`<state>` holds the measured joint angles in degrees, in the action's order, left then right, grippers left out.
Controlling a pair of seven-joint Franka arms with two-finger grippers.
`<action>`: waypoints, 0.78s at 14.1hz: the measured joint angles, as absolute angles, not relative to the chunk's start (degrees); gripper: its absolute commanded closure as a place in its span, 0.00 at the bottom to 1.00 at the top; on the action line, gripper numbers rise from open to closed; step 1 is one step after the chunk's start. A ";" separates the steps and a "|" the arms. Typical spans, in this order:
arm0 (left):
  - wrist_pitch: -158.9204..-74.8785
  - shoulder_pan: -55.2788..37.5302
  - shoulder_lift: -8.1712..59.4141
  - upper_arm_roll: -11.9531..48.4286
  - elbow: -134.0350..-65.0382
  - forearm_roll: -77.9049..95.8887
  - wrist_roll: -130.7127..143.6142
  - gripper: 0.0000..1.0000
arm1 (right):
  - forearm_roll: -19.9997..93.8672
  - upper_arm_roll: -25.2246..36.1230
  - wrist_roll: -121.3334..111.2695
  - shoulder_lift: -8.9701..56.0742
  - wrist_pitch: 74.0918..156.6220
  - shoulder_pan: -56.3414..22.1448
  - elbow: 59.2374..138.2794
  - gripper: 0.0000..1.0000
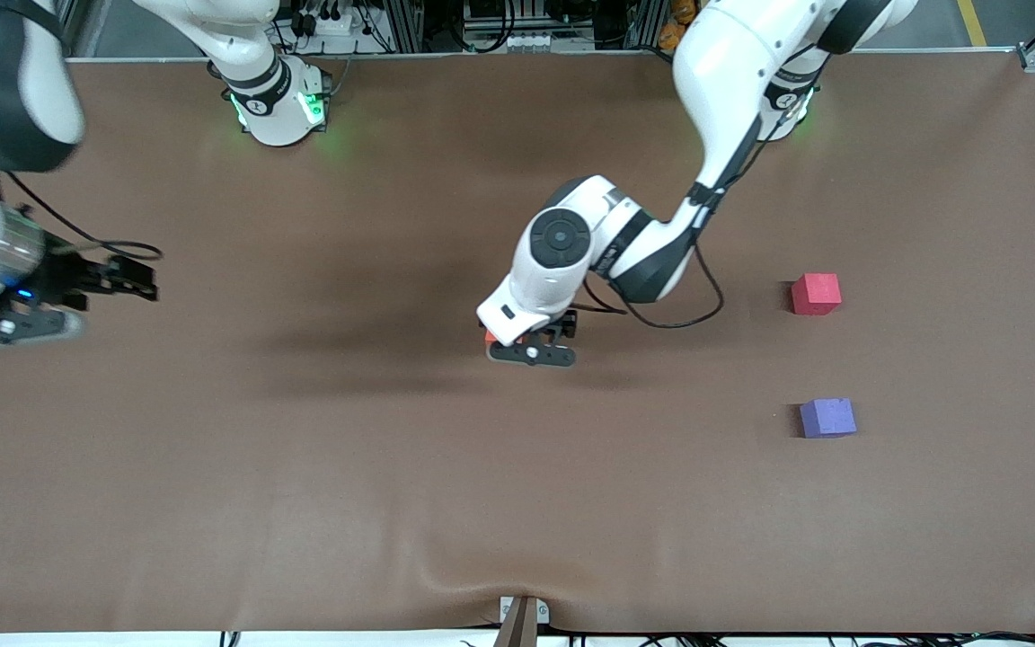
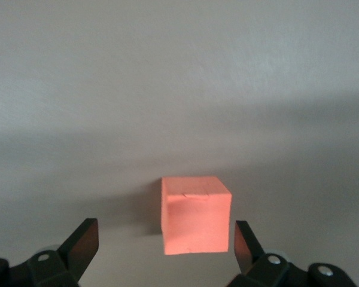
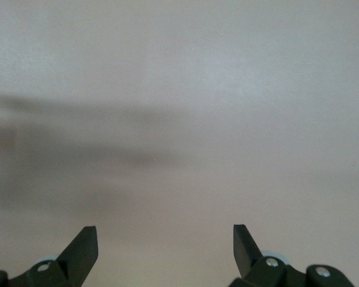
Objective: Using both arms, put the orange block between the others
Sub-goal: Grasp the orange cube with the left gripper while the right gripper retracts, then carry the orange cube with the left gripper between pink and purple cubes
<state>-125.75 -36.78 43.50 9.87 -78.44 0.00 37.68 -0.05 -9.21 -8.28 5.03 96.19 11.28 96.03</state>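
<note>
The orange block (image 2: 195,214) rests on the brown table near its middle. In the front view only a corner of the orange block (image 1: 490,338) peeks out beneath the left hand. My left gripper (image 1: 531,349) is still well above it and open; in the left wrist view the left gripper (image 2: 166,230) has a fingertip (image 2: 244,239) on each side of the block, neither touching. The pinkish-red cube (image 1: 816,293) and the purple cube (image 1: 827,418) sit apart toward the left arm's end, the purple one nearer the front camera. My right gripper (image 1: 127,277) is moving, open and empty at the right arm's end; the right gripper (image 3: 166,230) sees only bare table.
A brown mat (image 1: 347,449) covers the whole table. A small metal clamp (image 1: 522,615) sits at the mat's edge nearest the front camera. The left arm's black cable (image 1: 679,319) loops low between the orange block and the pinkish-red cube.
</note>
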 measured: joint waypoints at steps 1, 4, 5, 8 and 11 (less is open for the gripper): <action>-126.02 -37.56 44.25 9.82 -78.38 0.00 37.68 0.00 | 0.43 -7.37 -8.96 3.83 95.18 11.02 95.83 0.00; -126.44 -39.25 45.67 9.71 -78.21 0.00 37.69 0.00 | 1.02 0.85 -9.22 0.20 90.81 5.75 95.75 0.00; -127.07 -39.44 45.98 9.68 -78.19 0.00 37.91 0.00 | 1.10 2.90 -9.22 -0.35 90.15 4.38 95.76 0.00; -130.58 -39.80 47.80 9.16 -78.17 0.00 40.11 0.00 | 1.33 3.98 -6.32 -1.59 88.58 3.61 95.74 0.00; -131.74 -41.02 49.62 7.57 -78.15 0.00 40.55 0.19 | 1.34 3.24 -2.72 -3.18 86.83 2.79 95.73 0.00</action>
